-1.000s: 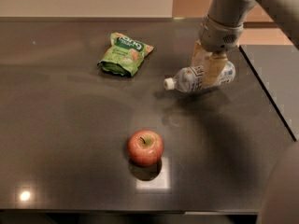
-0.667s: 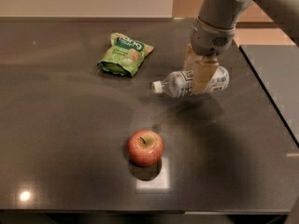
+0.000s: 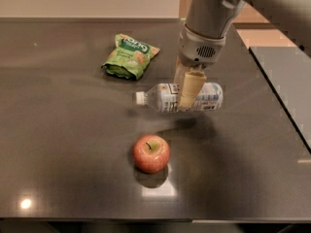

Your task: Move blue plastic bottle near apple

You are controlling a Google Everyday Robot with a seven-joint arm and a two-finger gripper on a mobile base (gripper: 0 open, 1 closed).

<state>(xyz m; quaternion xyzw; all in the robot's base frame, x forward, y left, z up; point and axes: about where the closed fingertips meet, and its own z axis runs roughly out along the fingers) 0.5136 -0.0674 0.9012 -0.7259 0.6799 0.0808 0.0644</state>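
- The gripper hangs from the arm over the middle of the dark table, at about 1 o'clock from the apple.
- Its tan fingers are clamped across the middle of the bottle, one in front and one behind.
- The bottle is held on its side, with the white cap pointing to 9 o'clock and the base to 3 o'clock.
- A dark shadow lies on the table beneath the bottle, so it seems to be lifted off the surface.
- The bottle is near the apple but apart from it.
- The apple stands with its stem up, towards the front edge.
- A green snack bag lies flat at 11 o'clock from the bottle.
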